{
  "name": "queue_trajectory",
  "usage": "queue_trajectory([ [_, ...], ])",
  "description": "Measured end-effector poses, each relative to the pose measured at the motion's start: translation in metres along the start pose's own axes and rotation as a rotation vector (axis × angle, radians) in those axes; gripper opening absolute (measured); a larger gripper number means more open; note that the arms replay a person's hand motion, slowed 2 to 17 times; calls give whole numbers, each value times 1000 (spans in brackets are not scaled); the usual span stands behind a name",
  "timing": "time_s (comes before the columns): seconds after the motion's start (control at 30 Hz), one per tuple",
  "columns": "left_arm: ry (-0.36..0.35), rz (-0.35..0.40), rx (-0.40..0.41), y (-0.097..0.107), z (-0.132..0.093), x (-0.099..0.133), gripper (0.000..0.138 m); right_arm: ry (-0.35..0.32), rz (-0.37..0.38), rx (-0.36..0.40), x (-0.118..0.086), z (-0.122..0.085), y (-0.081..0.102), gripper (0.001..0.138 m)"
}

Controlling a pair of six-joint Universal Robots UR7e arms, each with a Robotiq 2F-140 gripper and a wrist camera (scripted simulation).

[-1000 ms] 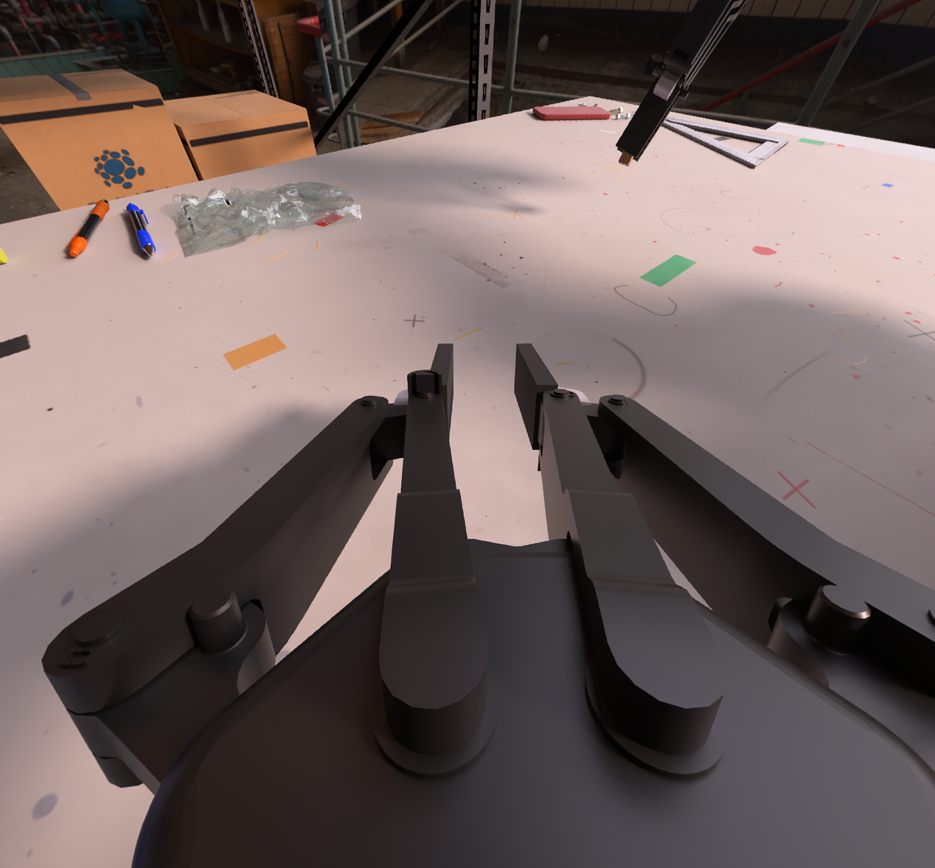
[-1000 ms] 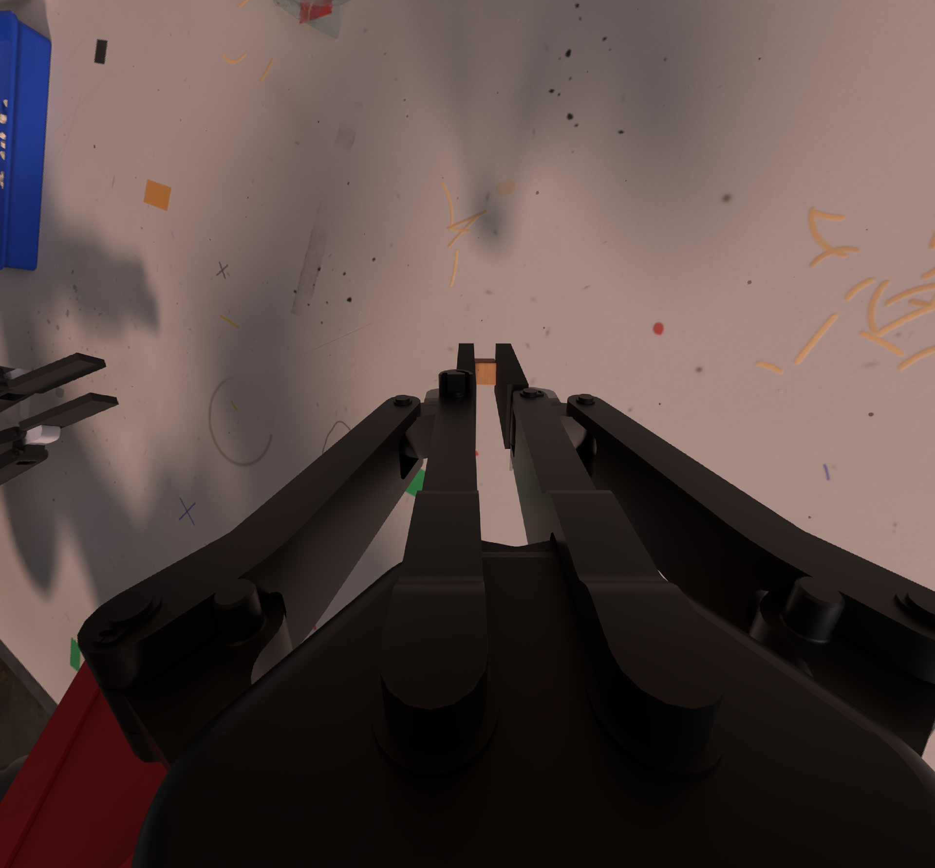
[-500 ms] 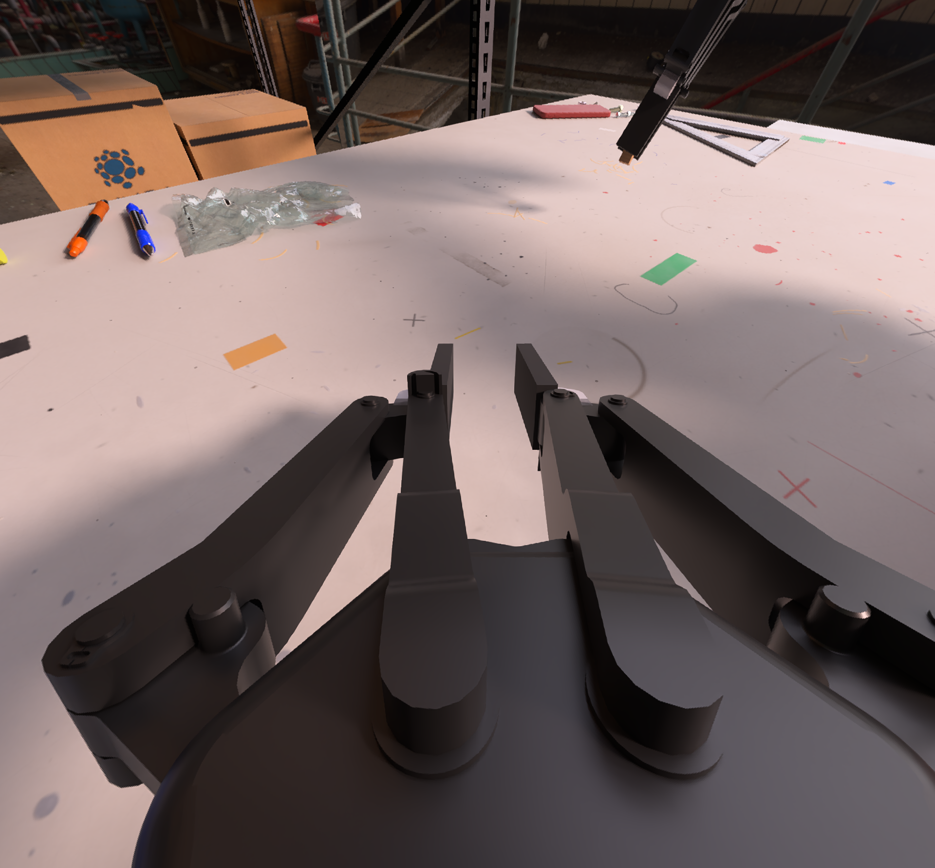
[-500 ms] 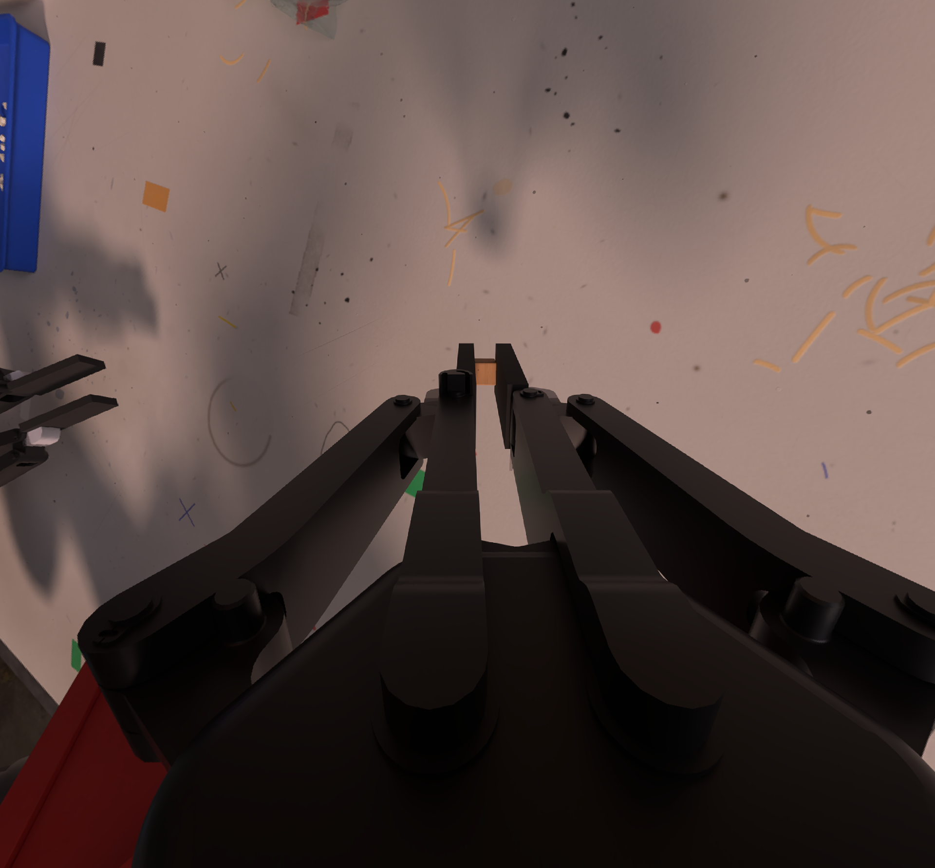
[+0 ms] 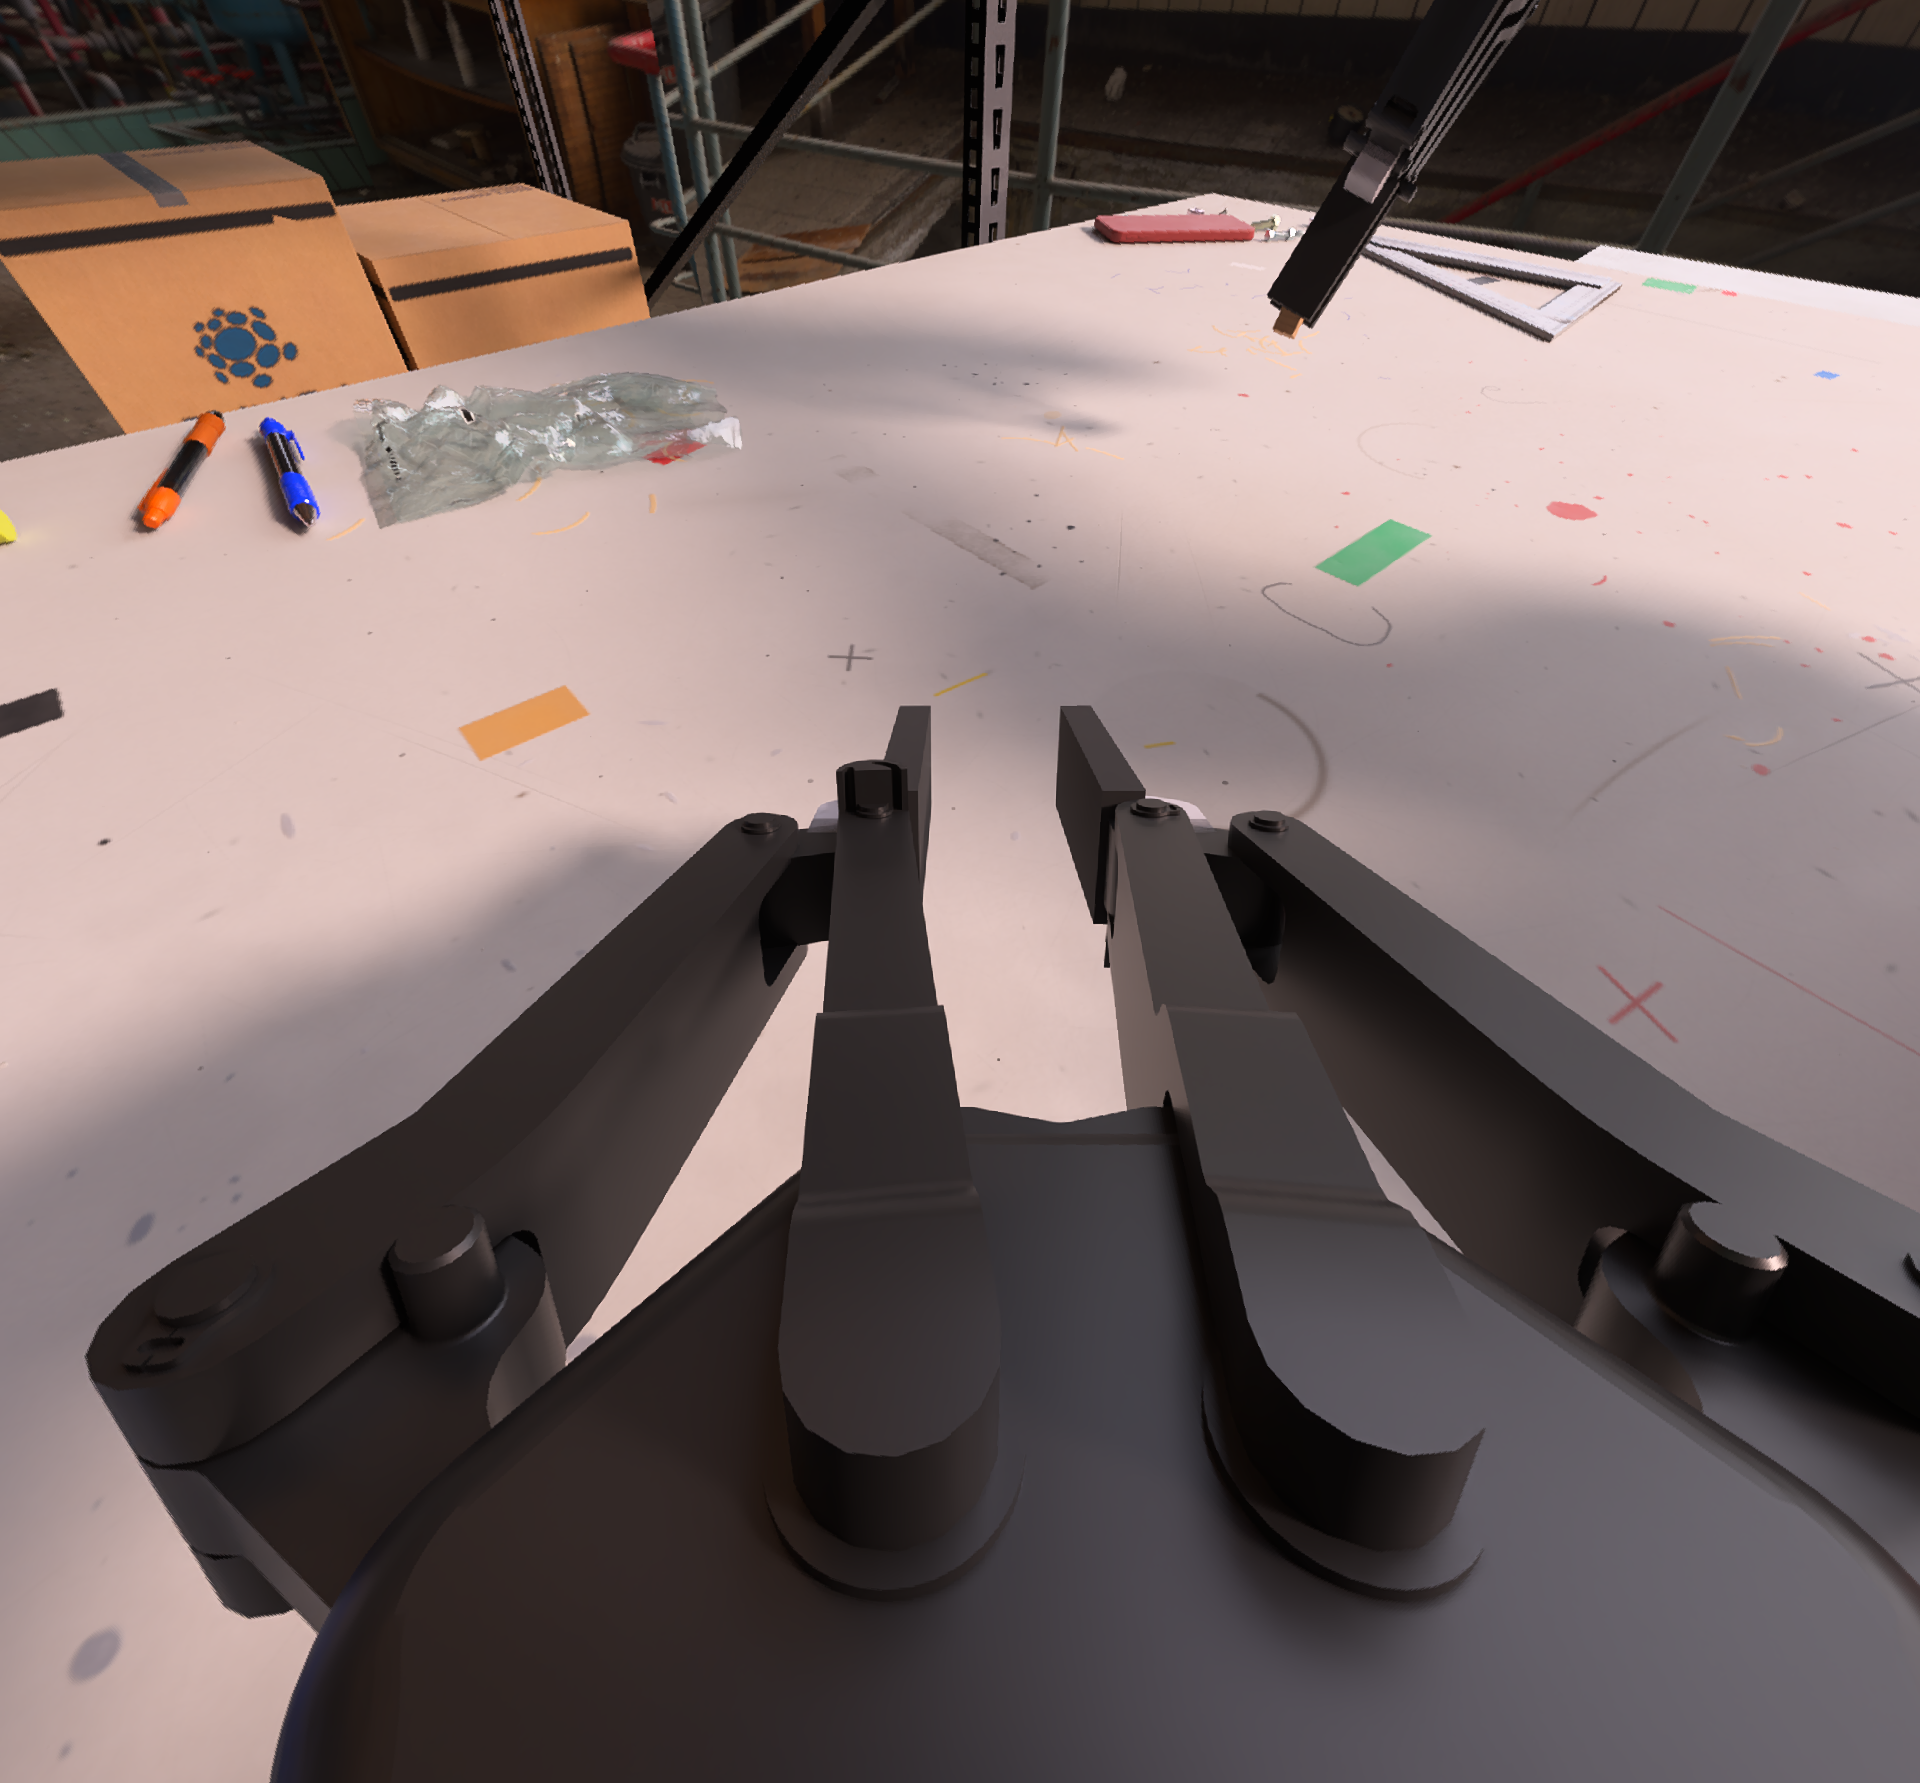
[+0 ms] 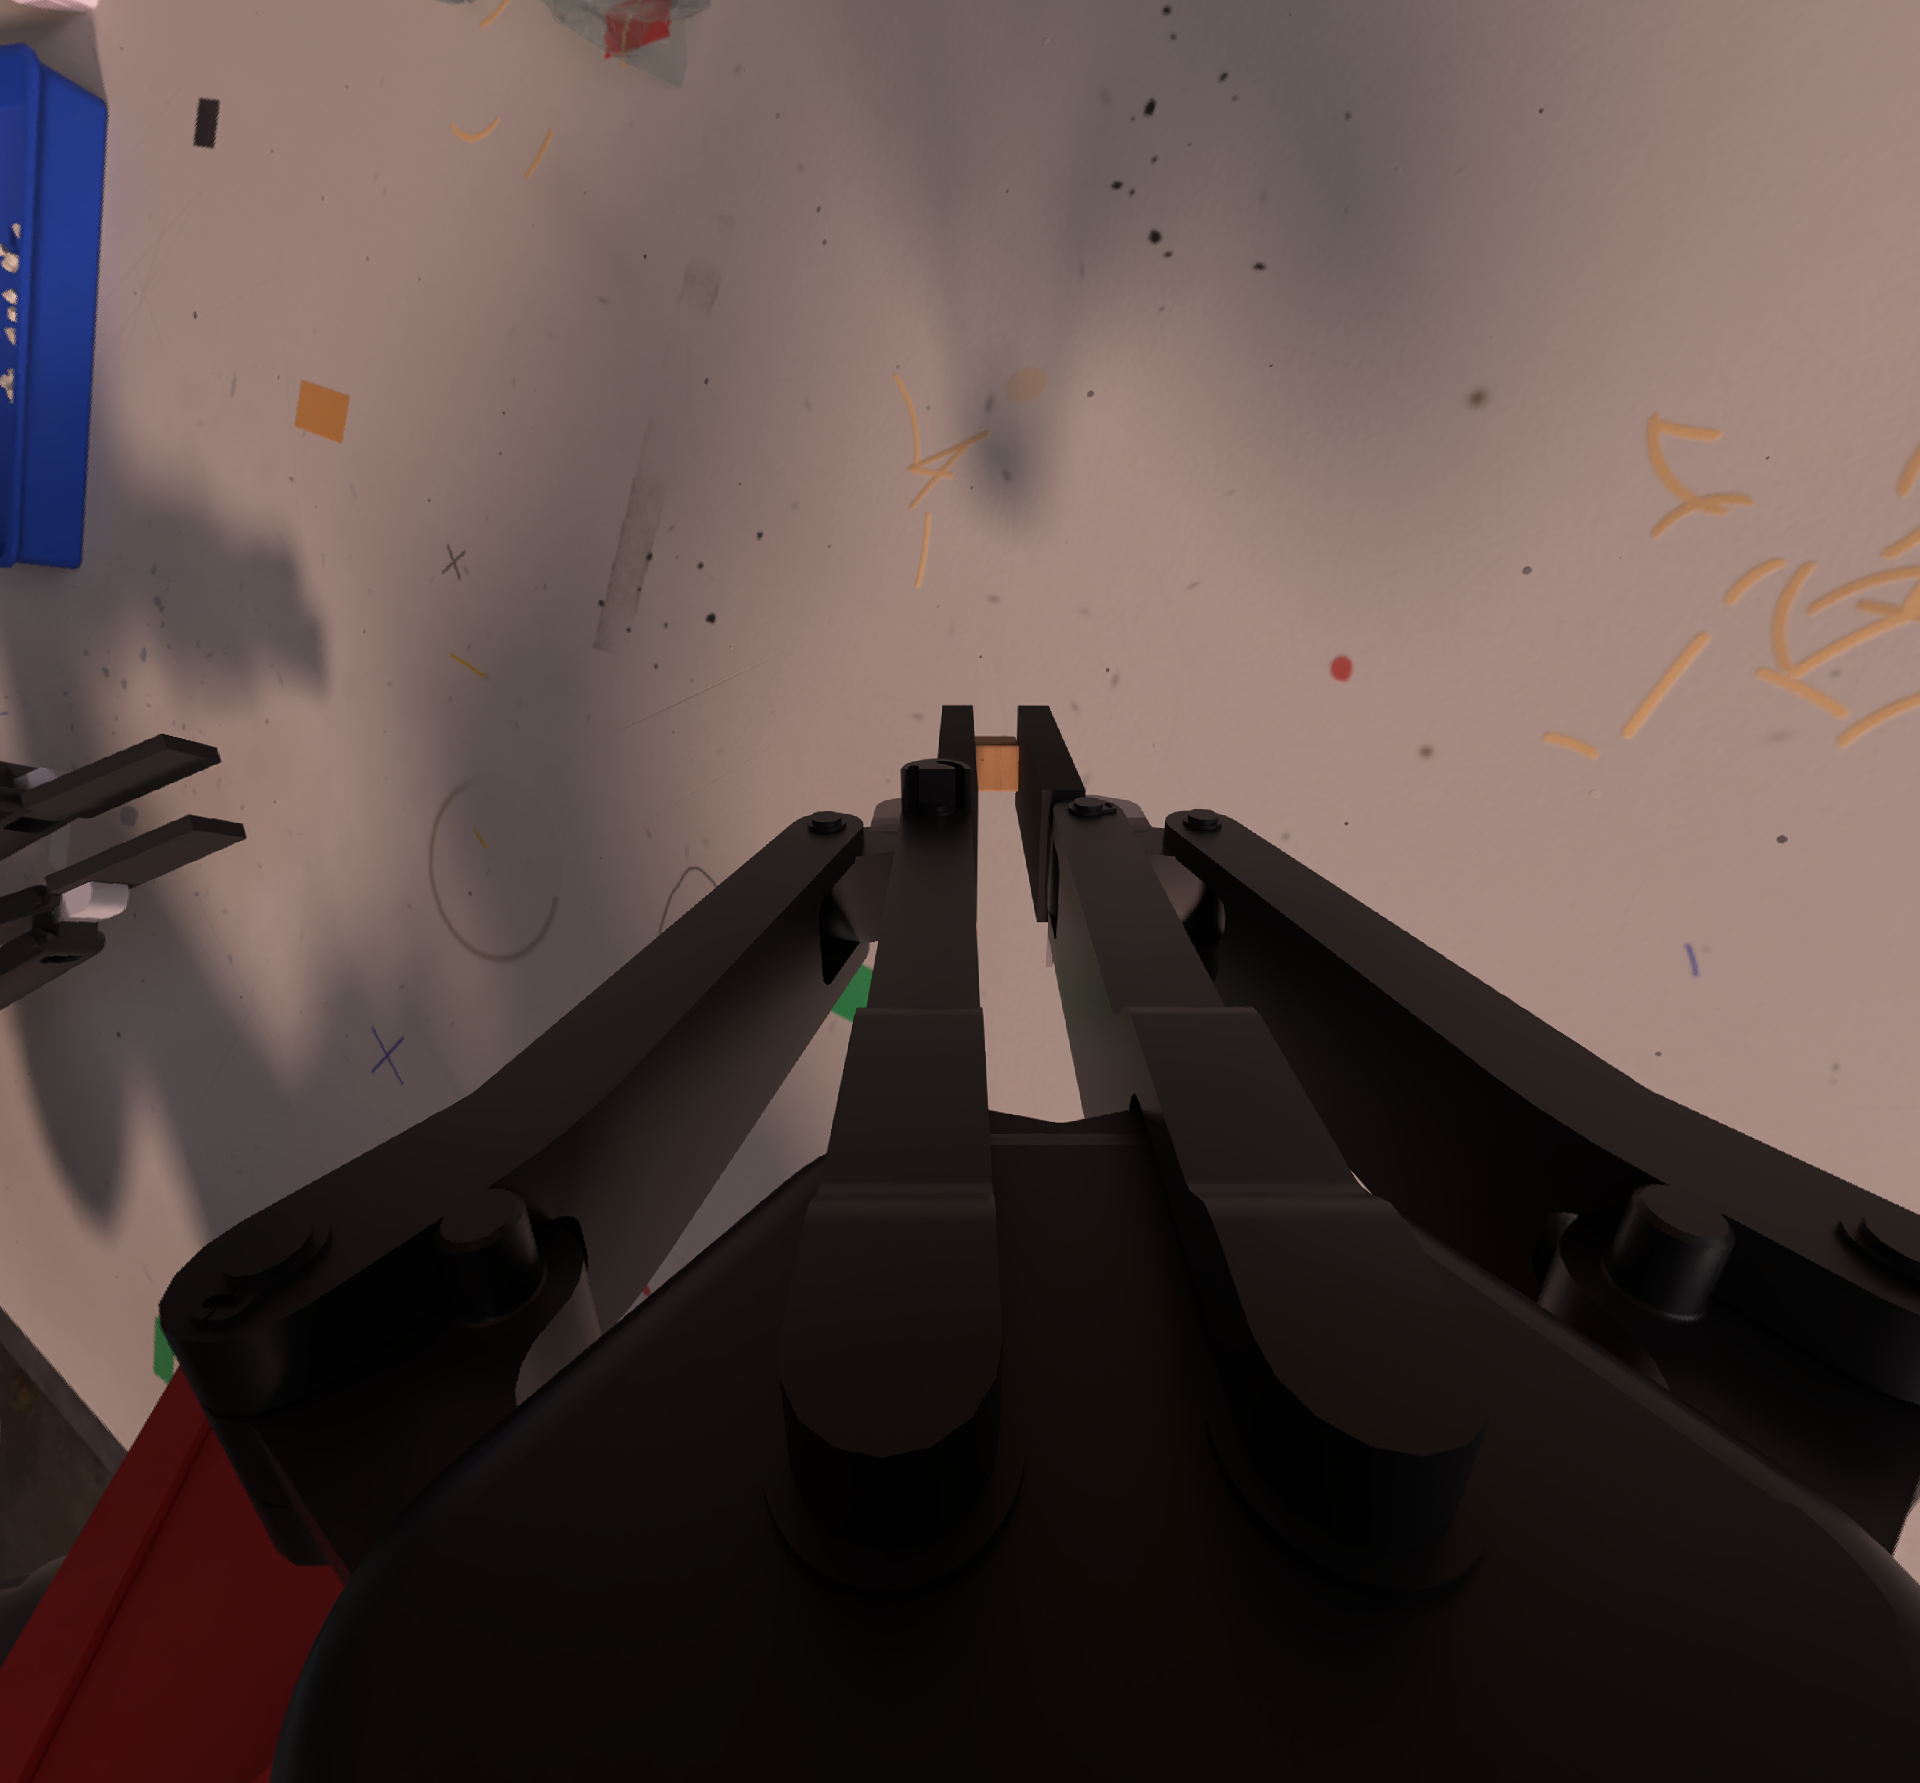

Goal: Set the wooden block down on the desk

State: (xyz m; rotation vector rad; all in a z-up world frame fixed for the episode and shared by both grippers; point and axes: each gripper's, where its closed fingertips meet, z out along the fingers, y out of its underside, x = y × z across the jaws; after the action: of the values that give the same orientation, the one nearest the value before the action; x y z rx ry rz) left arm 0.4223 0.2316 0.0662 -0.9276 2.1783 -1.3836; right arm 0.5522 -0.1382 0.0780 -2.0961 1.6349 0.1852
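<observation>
My right gripper (image 6: pixel 995 727) is shut on a small wooden block (image 6: pixel 995 763), held between its fingertips above the pale desk (image 6: pixel 1299 299). In the left wrist view the same gripper (image 5: pixel 1299 315) hangs over the far right of the desk with the block (image 5: pixel 1288 321) at its tip, a little above the surface. My left gripper (image 5: pixel 992 731) is open and empty, low over the near middle of the desk (image 5: pixel 727 798). It also shows at the left edge of the right wrist view (image 6: pixel 156 798).
A crumpled clear plastic bag (image 5: pixel 530 434), an orange marker (image 5: pixel 179 471) and a blue pen (image 5: pixel 289 471) lie at the far left. Cardboard boxes (image 5: pixel 208 279) stand beyond the edge. A red flat object (image 5: pixel 1174 228) and a metal triangle (image 5: pixel 1496 289) lie at the back. A blue box (image 6: pixel 42 299) sits left.
The right gripper with the block has barely moved. The left gripper has not moved.
</observation>
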Motion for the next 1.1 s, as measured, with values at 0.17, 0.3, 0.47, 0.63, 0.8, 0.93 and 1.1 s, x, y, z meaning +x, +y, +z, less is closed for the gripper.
queue_trajectory([
  [0.17,-1,0,-1,0,0,0,33,0,1,1,0,-1,0,11],
  [0.3,-1,1,-2,0,0,0,33,0,1,2,1,-1,0,11],
  [0.47,-1,2,-4,0,0,0,33,0,3,2,1,-2,0,11],
  [0.63,-2,4,-6,1,1,0,33,2,6,2,2,-2,0,11],
  [0.8,-3,5,-8,1,1,0,33,3,8,0,2,-2,1,11],
  [0.93,-5,5,-11,1,1,0,33,3,9,-1,3,-1,1,11],
  [1.1,-8,6,-13,2,1,0,33,1,14,-3,3,0,1,11],
])
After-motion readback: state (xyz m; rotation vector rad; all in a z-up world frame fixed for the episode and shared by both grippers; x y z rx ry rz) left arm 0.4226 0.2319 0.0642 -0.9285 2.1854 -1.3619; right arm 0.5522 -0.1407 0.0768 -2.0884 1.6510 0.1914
